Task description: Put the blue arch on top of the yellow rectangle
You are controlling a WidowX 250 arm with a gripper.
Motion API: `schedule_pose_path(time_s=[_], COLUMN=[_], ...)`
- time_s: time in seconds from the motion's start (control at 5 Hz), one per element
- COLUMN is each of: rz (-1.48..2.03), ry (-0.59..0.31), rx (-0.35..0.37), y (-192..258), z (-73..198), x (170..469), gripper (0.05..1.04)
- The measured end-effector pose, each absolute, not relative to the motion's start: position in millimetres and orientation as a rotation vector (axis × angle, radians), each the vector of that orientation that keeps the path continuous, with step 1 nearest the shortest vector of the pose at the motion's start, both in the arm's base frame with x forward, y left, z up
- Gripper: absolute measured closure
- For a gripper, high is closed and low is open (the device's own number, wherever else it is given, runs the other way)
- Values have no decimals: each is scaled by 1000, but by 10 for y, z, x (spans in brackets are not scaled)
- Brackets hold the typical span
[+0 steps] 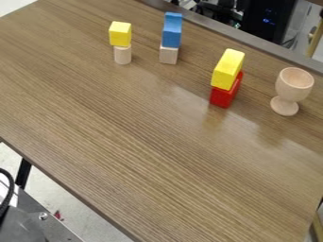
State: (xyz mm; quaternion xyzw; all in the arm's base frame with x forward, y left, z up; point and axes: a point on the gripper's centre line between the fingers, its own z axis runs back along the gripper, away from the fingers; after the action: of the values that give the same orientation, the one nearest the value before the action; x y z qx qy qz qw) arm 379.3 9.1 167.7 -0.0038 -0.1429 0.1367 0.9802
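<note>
The blue arch [172,30] rests on a small pale wooden block [168,55] near the table's back edge; its cut-out cannot be made out clearly. To its right and nearer the camera, the yellow rectangle [227,69] lies on top of a red block [225,93]. The two stacks stand apart, and nothing is on the yellow rectangle's upper face.
A yellow cube [120,33] sits on a pale wooden cylinder [122,55], left of the blue arch. Right of the red block stands a wooden goblet [294,85]. The brown table [145,142] has its front edge running diagonally down from the left.
</note>
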Motion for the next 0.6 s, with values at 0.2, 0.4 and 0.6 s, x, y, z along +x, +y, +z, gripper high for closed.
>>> schedule_pose_path(time_s=[0.2, 0.4, 0.6], rz=[275, 285, 319], ry=[-248, -236, -247], rx=[-3, 10, 25], y=[85, 150, 343], z=[1530, 1346, 1305], x=[3791, 3916, 4058], gripper=[83, 83, 83])
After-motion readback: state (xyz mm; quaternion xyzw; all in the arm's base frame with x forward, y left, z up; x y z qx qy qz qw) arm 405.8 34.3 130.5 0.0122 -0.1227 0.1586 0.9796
